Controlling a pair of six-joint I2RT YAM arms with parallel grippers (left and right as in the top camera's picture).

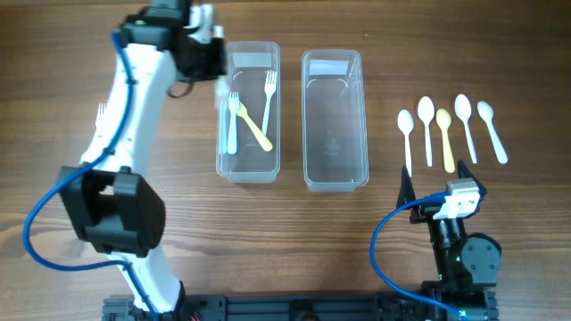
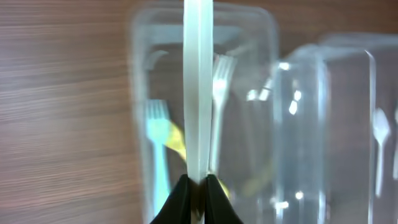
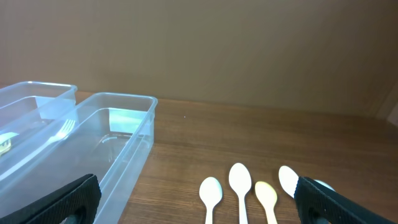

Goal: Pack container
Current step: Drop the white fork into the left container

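Note:
My left gripper (image 1: pixel 217 71) (image 2: pixel 199 186) is shut on the handle of a white plastic utensil (image 2: pixel 198 87), held over the left clear container (image 1: pixel 223 165) (image 2: pixel 140 93). The utensil's head is out of view. In that container lie a pale blue fork (image 1: pixel 234 120), a yellow fork (image 1: pixel 256 129) and a white fork (image 1: pixel 268 89). The right clear container (image 1: pixel 308 134) (image 3: pixel 134 102) holds nothing. Several spoons (image 1: pixel 444 134) (image 3: pixel 239 183), white and one yellow, lie in a row on the table at the right. My right gripper (image 1: pixel 435 181) (image 3: pixel 202 202) is open wide and empty, just in front of the spoons.
The two containers stand side by side at the middle of the wooden table (image 1: pixel 71 71). The right arm's base (image 1: pixel 464 259) and blue cables sit at the front edge.

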